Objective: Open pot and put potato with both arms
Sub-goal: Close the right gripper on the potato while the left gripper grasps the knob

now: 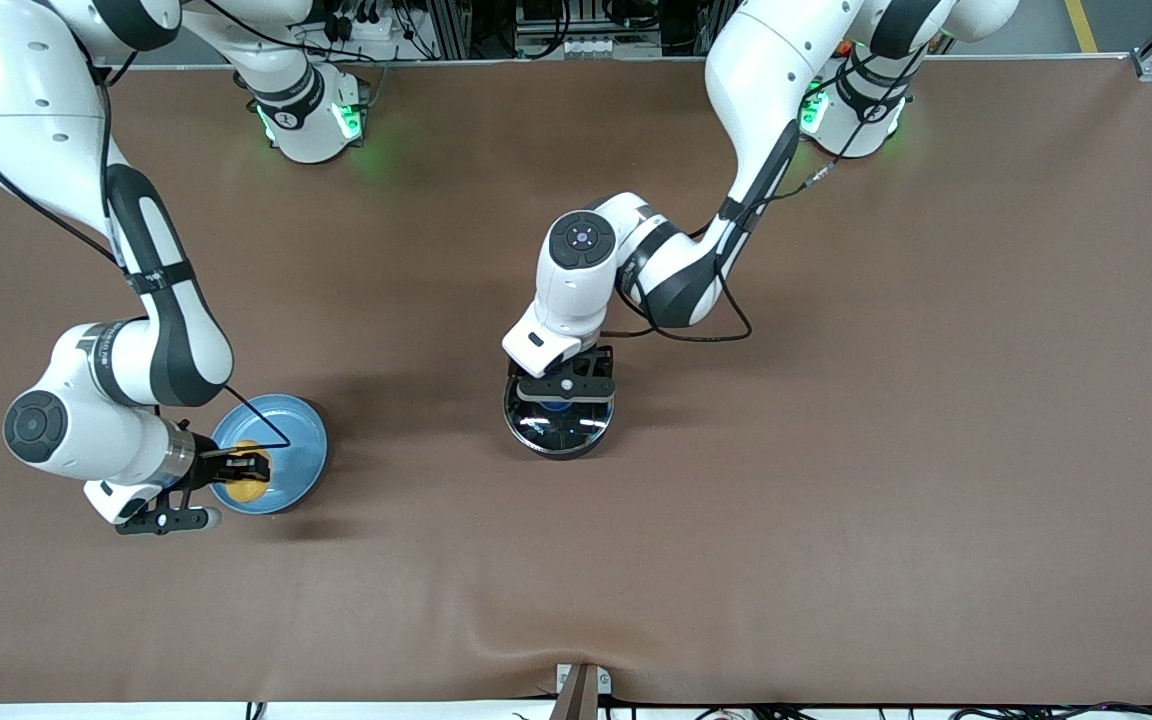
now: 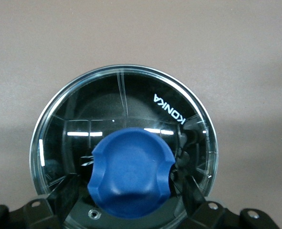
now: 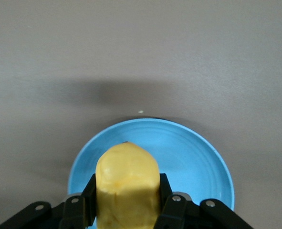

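The black pot (image 1: 576,440) stands mid-table with its clear glass lid (image 2: 78,114) on it; its handle is hidden under the left arm. My left gripper (image 1: 560,392) is low over the lid and open, a finger on each side of the blue knob (image 2: 131,176) with a small gap on both sides. My right gripper (image 1: 248,468) is shut on the yellow potato (image 3: 127,176) over a light-blue plate (image 3: 198,162). I cannot tell whether the potato still touches the plate.
The light-blue plate (image 1: 298,440) lies toward the right arm's end of the table. A brown mat (image 1: 836,450) covers the table. A small metal bracket (image 1: 581,688) sits at the table edge nearest the front camera.
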You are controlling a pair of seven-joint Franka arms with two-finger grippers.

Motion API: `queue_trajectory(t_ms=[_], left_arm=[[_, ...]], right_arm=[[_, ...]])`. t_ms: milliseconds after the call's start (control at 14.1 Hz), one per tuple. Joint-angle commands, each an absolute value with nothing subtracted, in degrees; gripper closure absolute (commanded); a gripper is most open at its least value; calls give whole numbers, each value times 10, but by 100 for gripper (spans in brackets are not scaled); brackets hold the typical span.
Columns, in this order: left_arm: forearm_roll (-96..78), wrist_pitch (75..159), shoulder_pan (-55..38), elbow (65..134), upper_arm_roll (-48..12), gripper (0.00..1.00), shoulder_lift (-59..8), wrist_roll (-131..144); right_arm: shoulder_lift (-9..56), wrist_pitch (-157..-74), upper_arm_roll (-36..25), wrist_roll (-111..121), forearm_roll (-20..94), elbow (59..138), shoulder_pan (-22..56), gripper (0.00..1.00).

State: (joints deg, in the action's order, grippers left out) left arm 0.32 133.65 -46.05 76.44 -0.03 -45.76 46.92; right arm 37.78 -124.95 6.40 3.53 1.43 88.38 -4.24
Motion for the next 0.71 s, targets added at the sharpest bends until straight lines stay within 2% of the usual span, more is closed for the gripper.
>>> queue_trajectory(t_ms=[0, 142, 213, 284, 639], left_arm=[[3, 1340, -471, 747, 14, 20, -468, 487], [3, 1340, -471, 747, 14, 42, -468, 493], [3, 1340, -471, 747, 14, 51, -467, 496], [3, 1340, -471, 747, 14, 55, -467, 497], [3, 1336, -470, 747, 21, 55, -455, 503]], right_arm=[[371, -1217, 63, 2, 25, 866, -25, 90], [366, -1203, 64, -19, 25, 855, -15, 90], [359, -1203, 64, -30, 25, 854, -9, 90], [356, -1202, 64, -39, 25, 854, -3, 91], [346, -1163, 63, -85, 52, 826, 29, 91]])
